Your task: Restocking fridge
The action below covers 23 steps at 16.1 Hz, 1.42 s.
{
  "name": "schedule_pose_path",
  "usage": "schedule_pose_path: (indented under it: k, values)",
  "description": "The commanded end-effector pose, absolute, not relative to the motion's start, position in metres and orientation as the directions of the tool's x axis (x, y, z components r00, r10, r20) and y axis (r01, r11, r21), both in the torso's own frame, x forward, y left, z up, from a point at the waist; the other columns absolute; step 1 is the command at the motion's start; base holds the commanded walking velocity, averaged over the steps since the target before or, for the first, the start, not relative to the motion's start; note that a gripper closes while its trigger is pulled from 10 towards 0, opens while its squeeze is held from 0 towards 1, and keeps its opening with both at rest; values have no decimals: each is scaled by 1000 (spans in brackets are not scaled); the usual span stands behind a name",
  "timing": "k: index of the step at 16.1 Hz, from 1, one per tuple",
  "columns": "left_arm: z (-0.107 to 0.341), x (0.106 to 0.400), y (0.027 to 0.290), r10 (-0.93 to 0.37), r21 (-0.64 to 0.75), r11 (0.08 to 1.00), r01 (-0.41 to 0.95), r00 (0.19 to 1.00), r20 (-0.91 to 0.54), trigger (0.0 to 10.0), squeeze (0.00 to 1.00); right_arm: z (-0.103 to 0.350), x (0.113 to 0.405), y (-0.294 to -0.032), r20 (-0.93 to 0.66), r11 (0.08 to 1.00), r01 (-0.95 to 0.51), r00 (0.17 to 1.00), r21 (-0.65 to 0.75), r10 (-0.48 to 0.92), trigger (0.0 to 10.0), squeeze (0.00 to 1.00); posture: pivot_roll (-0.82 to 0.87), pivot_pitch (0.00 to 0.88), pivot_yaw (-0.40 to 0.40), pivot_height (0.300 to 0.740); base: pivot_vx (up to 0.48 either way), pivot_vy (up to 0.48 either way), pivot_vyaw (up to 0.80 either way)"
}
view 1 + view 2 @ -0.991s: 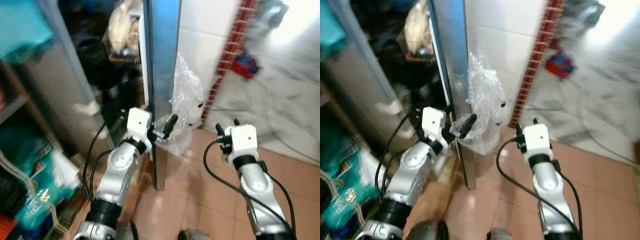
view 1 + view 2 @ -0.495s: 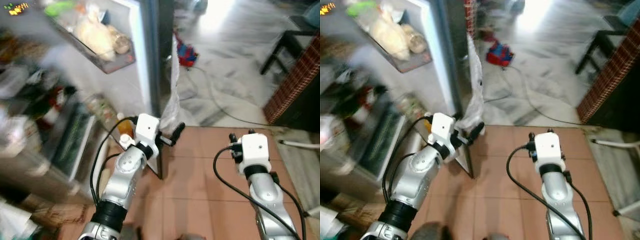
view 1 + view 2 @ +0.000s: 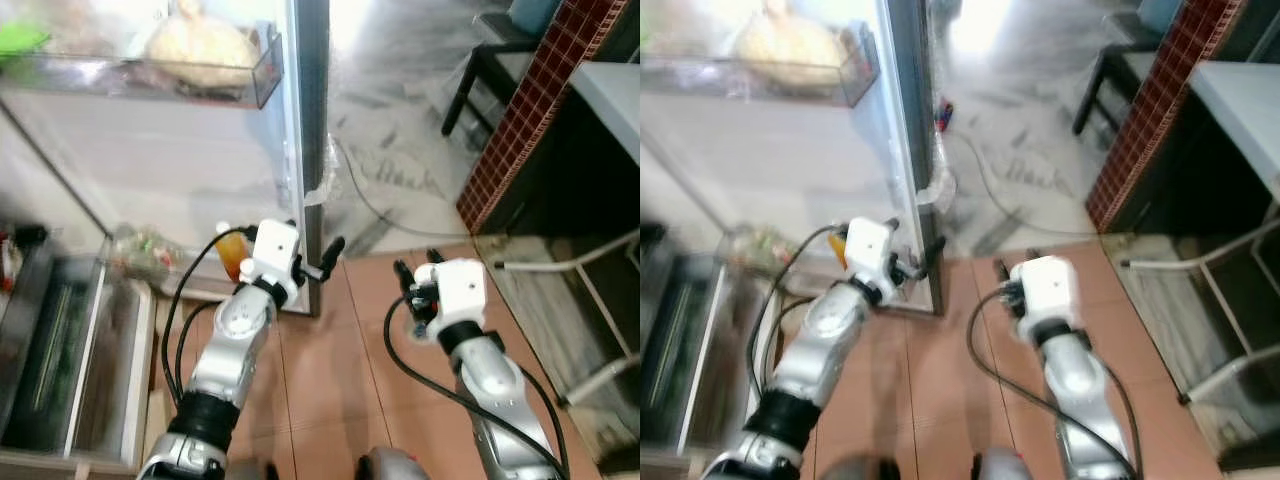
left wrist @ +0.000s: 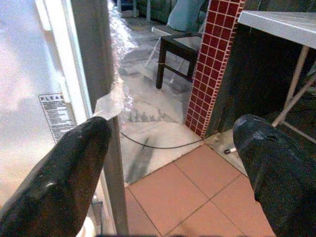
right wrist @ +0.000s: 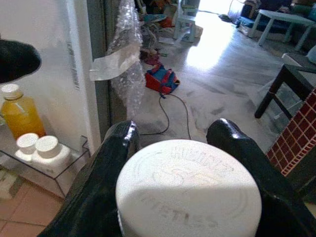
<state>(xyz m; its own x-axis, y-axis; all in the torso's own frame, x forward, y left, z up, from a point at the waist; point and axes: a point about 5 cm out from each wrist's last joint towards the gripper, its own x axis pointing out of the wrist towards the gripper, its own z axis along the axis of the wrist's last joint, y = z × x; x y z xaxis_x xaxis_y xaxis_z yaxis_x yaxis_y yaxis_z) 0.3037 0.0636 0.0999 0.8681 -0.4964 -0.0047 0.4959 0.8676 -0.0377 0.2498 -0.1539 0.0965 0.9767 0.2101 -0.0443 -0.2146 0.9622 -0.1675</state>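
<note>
The open fridge door (image 3: 190, 170) stands before me, with its metal edge (image 3: 310, 150) facing my arms. Its upper shelf (image 3: 150, 75) holds a pale bag of food (image 3: 200, 45). An orange juice bottle (image 5: 19, 116) and two white-capped containers (image 5: 42, 148) stand on the low door shelf. My left gripper (image 3: 322, 262) is open beside the door edge, with nothing between its fingers (image 4: 64, 173). My right gripper (image 3: 415, 275) is to the right over the tiles, shut on a jar with a white embossed lid (image 5: 190, 192).
Fridge drawers (image 3: 60, 350) lie low on the left. A red-tiled counter wall (image 3: 520, 130), a dark stool (image 3: 490, 70) and a white table (image 3: 610, 95) stand to the right. A cable (image 3: 380, 215) crosses the marble floor. Bubble wrap (image 5: 126, 59) hangs off the door edge; a red-blue toy (image 5: 162, 79) lies beyond.
The whole picture has swung from cluttered shelves to the open fridge door, so the camera moved. Both arms keep much the same pose.
</note>
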Motion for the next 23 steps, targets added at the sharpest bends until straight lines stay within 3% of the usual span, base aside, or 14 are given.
schedule_pose_path:
  k: [1, 5, 8, 10, 23]
  values:
    - [99, 303, 58, -501, -36, 865, 501, 865, -8, 10000, 0, 106, 251, -157, -3, 958, -222, 974, -183, 225, 10000, 0, -54, 67, 13, 740, 334, 0, 0]
    - [96, 305, 104, -180, 49, 982, 180, 984, -8, 10000, 0, 116, 259, -145, 30, 920, -338, 936, -196, 350, 10000, 0, -40, 70, 7, 740, 0, 0, 789]
    - [88, 294, 136, -6, 57, 998, 7, 1000, -19, 10000, 0, 117, 262, -135, 31, 891, -416, 903, -183, 428, 10000, 0, -25, 70, 4, 740, 0, 0, 788]
    - [87, 291, 142, 26, 58, 998, -25, 1000, -12, 10000, 0, 117, 261, -129, 24, 867, -463, 880, -183, 474, 10000, 0, -25, 70, 4, 740, 0, 0, 788]
    - [88, 291, 138, 34, 42, 999, -34, 999, -18, 10000, 0, 119, 261, -124, 30, 834, -519, 846, -188, 533, 10000, 0, -28, 69, -3, 740, 453, 0, 123]
